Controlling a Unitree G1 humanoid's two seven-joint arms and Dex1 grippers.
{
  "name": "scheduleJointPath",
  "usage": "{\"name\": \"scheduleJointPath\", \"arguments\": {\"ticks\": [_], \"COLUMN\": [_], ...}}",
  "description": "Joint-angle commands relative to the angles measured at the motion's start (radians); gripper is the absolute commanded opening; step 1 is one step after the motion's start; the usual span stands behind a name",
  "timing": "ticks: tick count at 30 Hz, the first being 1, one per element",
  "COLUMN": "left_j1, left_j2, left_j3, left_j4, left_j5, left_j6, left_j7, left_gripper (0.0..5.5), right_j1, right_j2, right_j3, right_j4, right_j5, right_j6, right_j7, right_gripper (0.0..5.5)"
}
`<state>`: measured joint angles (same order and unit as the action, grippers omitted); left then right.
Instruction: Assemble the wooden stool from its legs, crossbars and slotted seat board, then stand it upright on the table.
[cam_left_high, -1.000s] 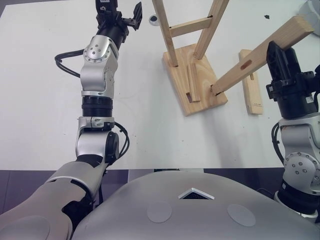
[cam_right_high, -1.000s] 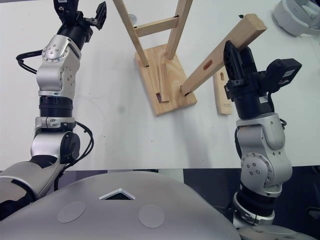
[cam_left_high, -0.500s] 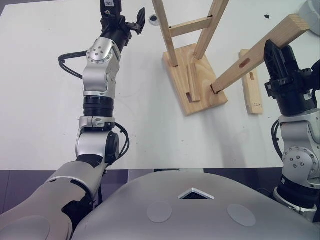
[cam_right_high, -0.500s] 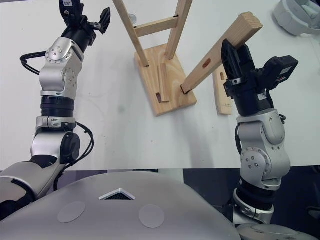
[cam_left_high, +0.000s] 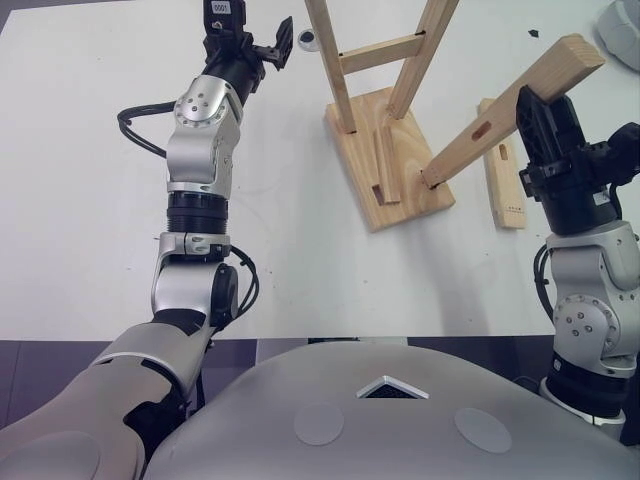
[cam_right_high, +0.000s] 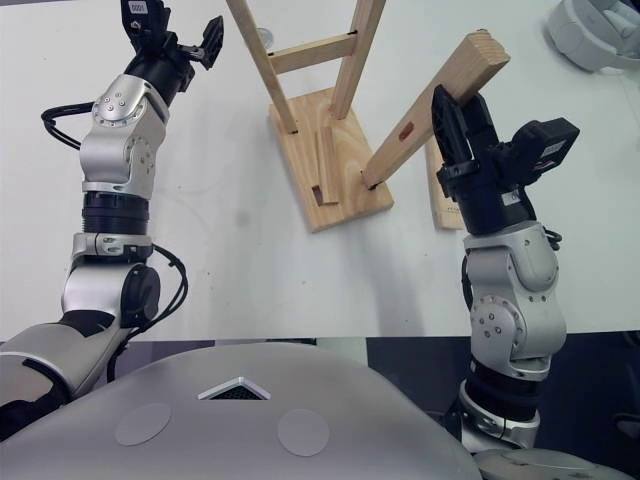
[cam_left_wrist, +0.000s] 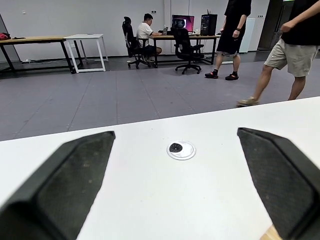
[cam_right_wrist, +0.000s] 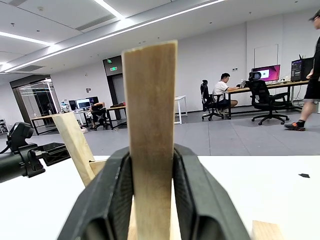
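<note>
The slotted seat board (cam_left_high: 362, 150) lies flat on the white table. Two legs (cam_left_high: 332, 60) stand up from its far side, joined by a crossbar (cam_left_high: 380, 52). My right gripper (cam_left_high: 545, 125) is shut on a third leg (cam_left_high: 480, 130), which is tilted with its lower end at the board's near right corner. In the right wrist view that leg (cam_right_wrist: 150, 130) rises between the black fingers (cam_right_wrist: 112, 200). Another wooden piece (cam_left_high: 502, 175) lies flat to the right of the board. My left gripper (cam_left_high: 258, 48) hovers open to the left of the standing legs, holding nothing; in the left wrist view its pads (cam_left_wrist: 75, 175) are wide apart.
A round white grommet (cam_left_wrist: 181, 150) is set in the table beyond the left gripper. A white object (cam_right_high: 595, 35) sits at the far right corner. The table's front edge (cam_left_high: 350, 335) runs just ahead of my body. Bare table lies left of the stool.
My right gripper has shifted left and tipped the held leg steeper, its lower end staying at the board's corner. The left gripper edged right toward the standing legs, then kept still.
</note>
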<state>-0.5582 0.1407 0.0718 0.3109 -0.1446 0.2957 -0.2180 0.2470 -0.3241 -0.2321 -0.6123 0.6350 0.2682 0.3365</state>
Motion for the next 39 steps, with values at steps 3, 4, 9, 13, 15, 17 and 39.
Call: {"name": "scheduleJointPath", "arguments": {"ticks": [3,4,9,13,15,17,39], "left_j1": [-0.02,-0.02,-0.016,-0.023,-0.025,-0.027,-0.041], "left_j2": [0.007,0.007,0.005,0.006,0.007,0.007,0.011], "left_j3": [-0.008,-0.008,-0.01,-0.013,-0.014,-0.014,-0.029], "left_j4": [0.014,0.014,0.009,0.019,0.023,0.026,0.042], "left_j5": [0.006,0.007,0.007,0.006,0.005,0.005,0.005], "left_j6": [0.006,0.007,0.009,0.007,0.006,0.005,0.01], "left_j7": [-0.008,-0.008,-0.007,-0.011,-0.013,-0.015,-0.037], "left_gripper": [4.51,4.51,4.51,4.51,4.51,4.51,4.51], "right_j1": [0.013,0.014,-0.005,-0.037,-0.047,-0.049,-0.072], "right_j2": [-0.03,-0.026,0.005,0.002,-0.005,-0.004,-0.006], "right_j3": [0.073,0.08,0.083,0.059,0.048,0.041,-0.045], "right_j4": [0.073,0.08,0.124,0.141,0.16,0.166,0.094], "right_j5": [-0.15,-0.159,-0.135,-0.1,-0.097,-0.086,0.041], "right_j6": [0.003,-0.004,-0.044,-0.064,-0.072,-0.077,-0.048], "right_j7": [-0.007,-0.007,0.006,0.032,0.042,0.054,0.066], "right_gripper": [1.04,1.04,1.04,1.04,1.04,1.04,1.04]}}
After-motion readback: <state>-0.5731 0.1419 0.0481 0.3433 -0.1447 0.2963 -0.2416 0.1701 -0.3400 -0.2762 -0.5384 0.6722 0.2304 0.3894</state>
